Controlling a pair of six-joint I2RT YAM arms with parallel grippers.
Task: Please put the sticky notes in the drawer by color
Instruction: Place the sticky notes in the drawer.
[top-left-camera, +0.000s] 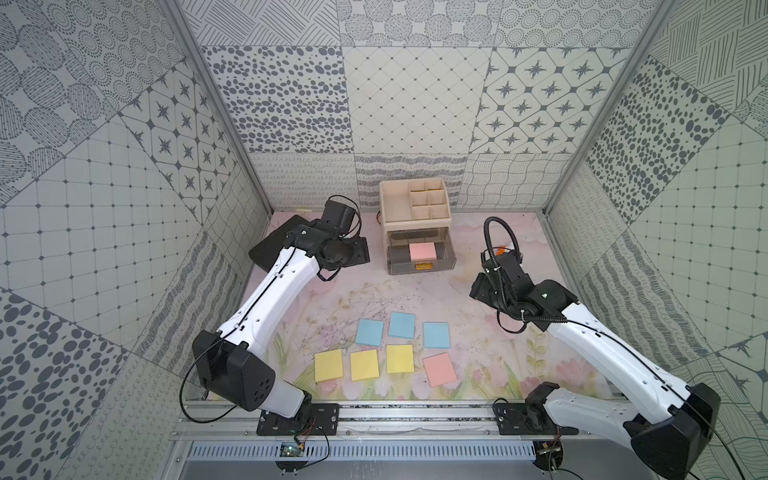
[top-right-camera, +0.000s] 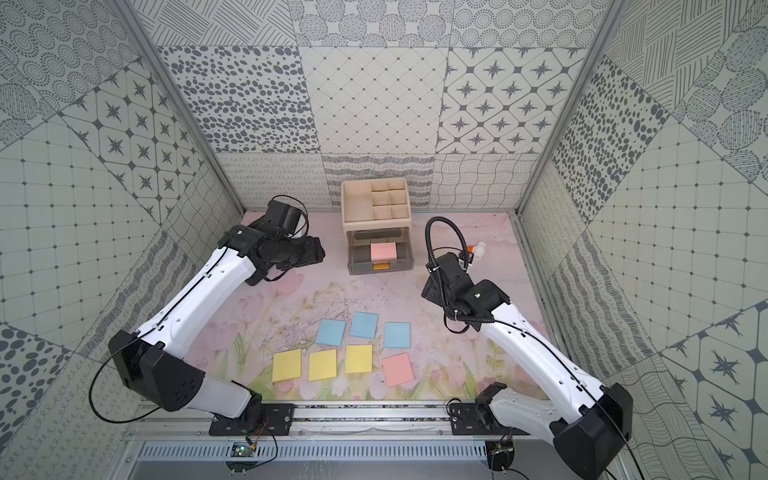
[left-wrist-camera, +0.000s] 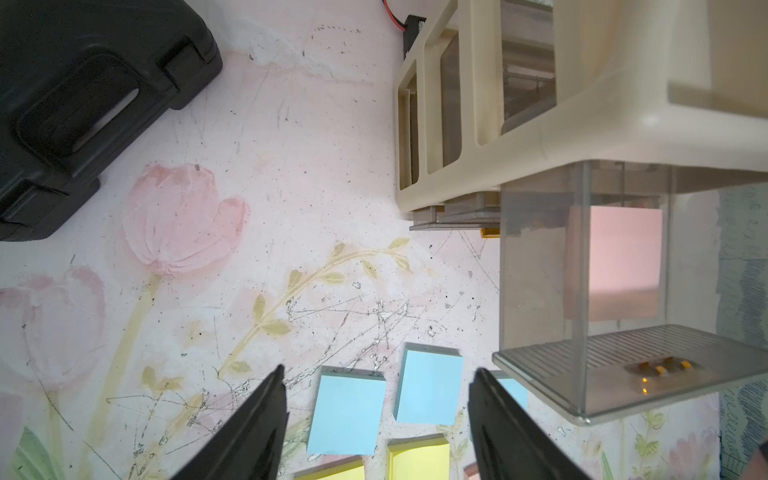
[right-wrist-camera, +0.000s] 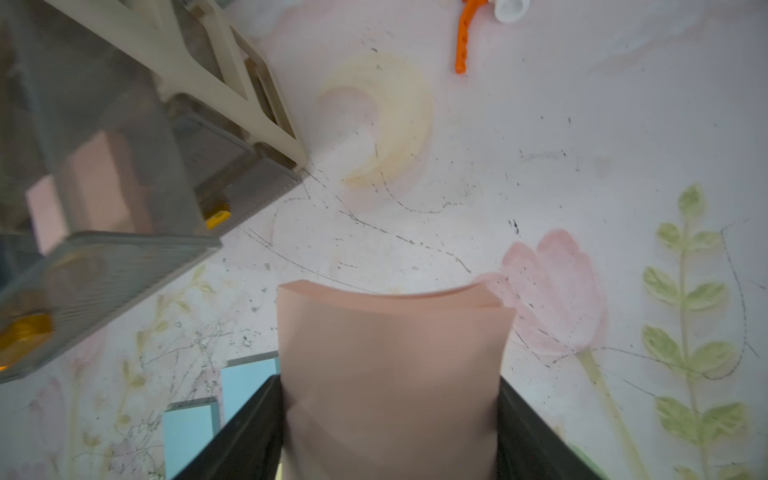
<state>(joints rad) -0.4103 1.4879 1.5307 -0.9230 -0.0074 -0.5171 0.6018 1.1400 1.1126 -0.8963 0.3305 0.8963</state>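
The cream drawer cabinet (top-left-camera: 388, 208) stands at the back centre, its top drawer (top-left-camera: 420, 268) pulled out with a pink sticky note pad (top-left-camera: 422, 252) inside. Three blue pads (top-left-camera: 402, 324), three yellow pads (top-left-camera: 364, 364) and one pink pad (top-left-camera: 440, 369) lie on the mat in front. My left gripper (left-wrist-camera: 379, 370) is open and empty, just left of the cabinet and above the mat. My right gripper (right-wrist-camera: 388, 384), to the right of the open drawer, holds another pink pad (right-wrist-camera: 390, 345), which bows between the fingers. In both top views the wrist hides that pad.
A flat black case (left-wrist-camera: 83, 95) lies at the back left, partly under my left arm (top-left-camera: 266, 299). An orange and white object (top-right-camera: 476, 249) sits at the back right near the wall. Patterned walls close in three sides.
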